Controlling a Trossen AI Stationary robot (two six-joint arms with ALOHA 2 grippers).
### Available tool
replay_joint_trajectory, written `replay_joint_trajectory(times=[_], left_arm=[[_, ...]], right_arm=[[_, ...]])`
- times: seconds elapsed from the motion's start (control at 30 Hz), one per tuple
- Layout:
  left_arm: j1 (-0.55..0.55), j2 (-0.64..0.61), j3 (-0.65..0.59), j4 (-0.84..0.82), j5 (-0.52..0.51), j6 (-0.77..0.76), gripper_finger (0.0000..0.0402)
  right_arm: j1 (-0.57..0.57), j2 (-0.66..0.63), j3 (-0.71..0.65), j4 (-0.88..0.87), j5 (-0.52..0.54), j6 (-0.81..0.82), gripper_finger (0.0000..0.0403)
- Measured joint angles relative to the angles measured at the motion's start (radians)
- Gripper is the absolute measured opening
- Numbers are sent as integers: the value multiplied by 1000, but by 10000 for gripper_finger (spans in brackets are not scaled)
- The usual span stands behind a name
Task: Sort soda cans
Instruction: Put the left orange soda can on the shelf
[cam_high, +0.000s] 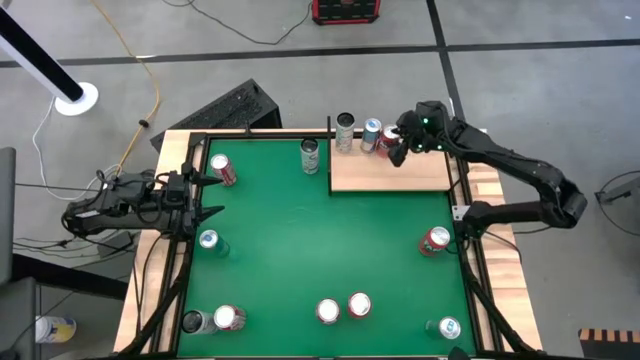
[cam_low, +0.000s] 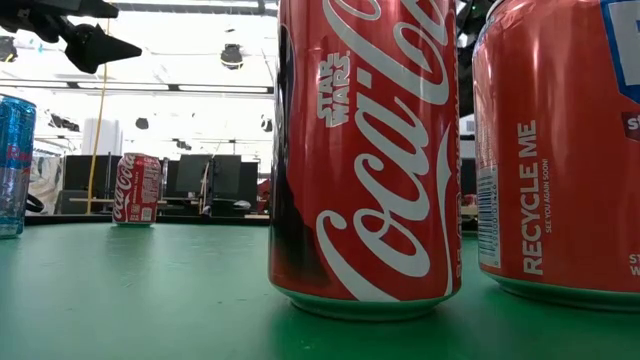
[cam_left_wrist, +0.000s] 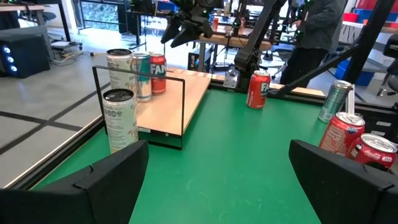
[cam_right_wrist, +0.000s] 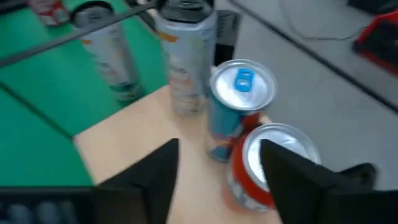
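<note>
Green table (cam_high: 300, 240), wooden board (cam_high: 390, 170), scattered soda cans (cam_high: 343, 308), grey floor (cam_high: 250, 60)

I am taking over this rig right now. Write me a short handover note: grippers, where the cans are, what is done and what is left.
Right gripper: jaws apart, over the red can on the wooden board; no grip visible.
Left gripper: open, waiting at the left edge of the green mat, holding nothing.
Done: three cans stand on the board: the red one, a blue-tab can beside it, a tall pale can.
Left: about nine cans on the mat, including another pale can just beside the board, a red can at the right edge and a red pair near the front.
</note>
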Motion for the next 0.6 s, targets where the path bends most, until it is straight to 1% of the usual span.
replay_joint_trajectory(times=[0.13,0.23,0.27,0.3,0.43,0.53,0.6], left_arm=[[0,0,0,0,0,0,373],[0,0,0,0,0,0,373],[0,0,0,0,0,0,373],[0,0,0,0,0,0,373],[0,0,0,0,0,0,373],[0,0,0,0,0,0,373],[0,0,0,0,0,0,373]], right_arm=[[42,3,-5,0,86,9,138],[65,17,-5,-18,87,11,47],[72,25,-5,-24,87,11,25],[77,35,-5,-22,87,11,18],[93,95,-5,3,95,35,19],[93,137,-5,27,146,52,16],[92,160,-5,46,161,53,16]])
